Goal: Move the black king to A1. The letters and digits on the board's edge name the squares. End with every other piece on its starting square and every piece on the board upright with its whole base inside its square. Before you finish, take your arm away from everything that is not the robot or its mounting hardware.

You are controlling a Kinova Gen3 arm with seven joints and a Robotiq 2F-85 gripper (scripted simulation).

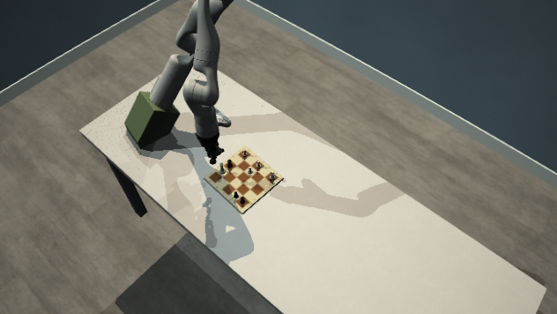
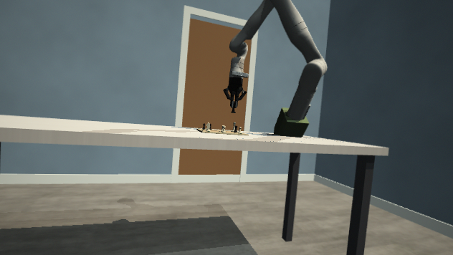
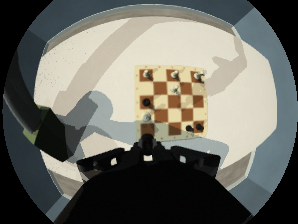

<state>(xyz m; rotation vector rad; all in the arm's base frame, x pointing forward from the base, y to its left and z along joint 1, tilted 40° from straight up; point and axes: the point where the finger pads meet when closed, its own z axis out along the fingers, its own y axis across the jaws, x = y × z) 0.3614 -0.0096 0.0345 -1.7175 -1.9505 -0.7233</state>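
A small chessboard [image 1: 243, 178] lies on the white table, with several black and pale pieces standing on it. My gripper [image 1: 213, 158] hangs well above the board's near-left edge and is shut on the black king [image 2: 233, 108], a small dark piece that pokes out below the fingertips. In the side view the gripper [image 2: 234, 104] is high over the board [image 2: 219, 131]. In the wrist view the fingers meet over the board's lower left corner, and the board [image 3: 172, 102] lies ahead. The king itself is mostly hidden there.
The arm's green base block [image 1: 150, 119] stands on the table to the left of the board. The table edge runs close below the board's left corner. A brown door [image 2: 211, 97] is behind the table in the side view.
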